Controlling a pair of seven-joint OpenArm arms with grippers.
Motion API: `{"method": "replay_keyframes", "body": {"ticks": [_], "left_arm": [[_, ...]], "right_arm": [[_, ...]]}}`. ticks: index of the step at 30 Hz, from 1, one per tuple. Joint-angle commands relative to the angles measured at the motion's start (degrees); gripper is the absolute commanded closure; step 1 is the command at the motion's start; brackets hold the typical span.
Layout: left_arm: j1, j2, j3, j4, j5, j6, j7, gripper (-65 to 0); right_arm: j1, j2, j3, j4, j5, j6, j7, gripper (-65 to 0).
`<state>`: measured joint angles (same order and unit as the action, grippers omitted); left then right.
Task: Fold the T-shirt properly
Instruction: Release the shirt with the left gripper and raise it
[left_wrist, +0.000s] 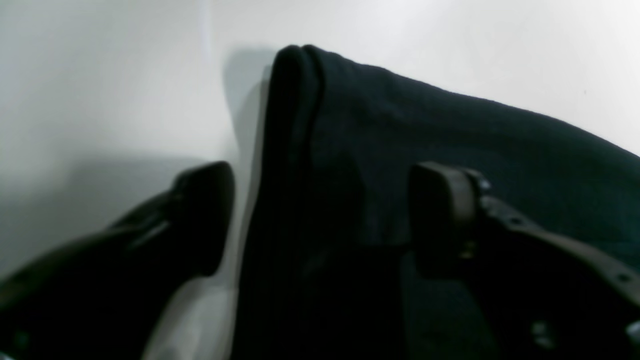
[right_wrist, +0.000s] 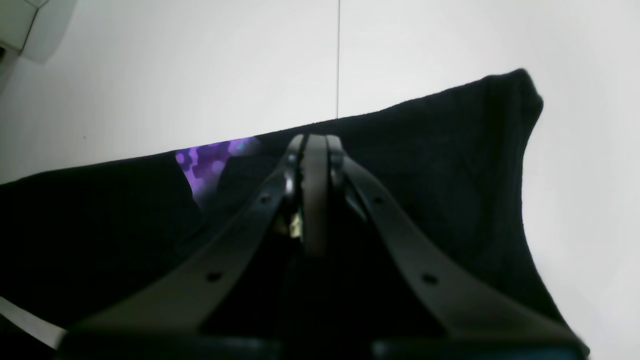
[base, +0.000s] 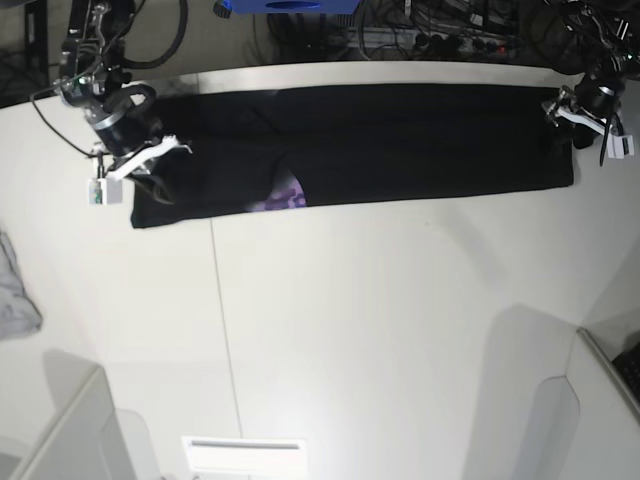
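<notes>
Black left pincer (left_wrist: 320, 220) gapes wide astride a folded edge of the black cloth T-shirt (base: 400, 140), stretched long across the white counter (base: 380, 330); right pincer (right_wrist: 315, 150) is pressed closed over the cloth.

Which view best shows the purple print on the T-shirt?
The right wrist view: the purple print shows close up on the black T-shirt. The base view shows it small; the left wrist view shows only black cloth.
</notes>
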<state>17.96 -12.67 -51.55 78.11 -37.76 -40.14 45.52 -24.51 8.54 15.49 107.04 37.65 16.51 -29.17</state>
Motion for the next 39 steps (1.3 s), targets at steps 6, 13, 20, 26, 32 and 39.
{"method": "replay_keyframes", "body": {"ticks": [6,13,20,26,32,39], "left_arm": [[0.64,-0.56,3.68,-0.70,1.67,0.14,3.14,-7.9],[0.55,-2.50,3.51,-0.26,1.58,0.14,3.14,0.0],[1.52,-2.15,3.51,6.86,1.67,0.14,3.23,0.0],[4.42,-0.92,3.51,17.50,1.67,0.14,3.49,0.0],[6.70,1.02,4.12,23.92,1.67,0.14,3.58,0.0],[9.25,2.69,7.20,29.28,1.67,0.14,3.67,0.0]], "right_arm": [[0.12,0.56,0.12,1.13,0.90,0.41,1.34,0.0],[0.12,0.56,0.12,1.13,0.90,0.41,1.34,0.0],[0.12,0.56,0.12,1.13,0.90,0.41,1.34,0.0],[0.12,0.56,0.12,1.13,0.90,0.41,1.34,0.0],[0.12,0.56,0.12,1.13,0.90,0.41,1.34,0.0],[0.29,0.56,0.12,1.13,0.99,0.41,1.34,0.0]]}}
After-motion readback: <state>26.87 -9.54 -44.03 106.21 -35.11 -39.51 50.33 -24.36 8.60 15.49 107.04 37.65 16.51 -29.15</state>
